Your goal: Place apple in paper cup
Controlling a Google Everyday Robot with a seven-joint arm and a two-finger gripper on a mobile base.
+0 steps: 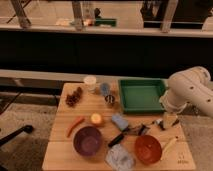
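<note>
One apple (pixel 96 118) lies on the bench (pixel 64 154), the paper cup (pixel 90 82) at its 12 o'clock. The gripper (pixel 167 121) hovers at the apple's 3 o'clock; whether it is open or closed cannot be told.

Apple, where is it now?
The small yellow-orange apple lies on the wooden table's left half, right of the long orange carrot, behind the round purple bowl; the tool is far right.
</note>
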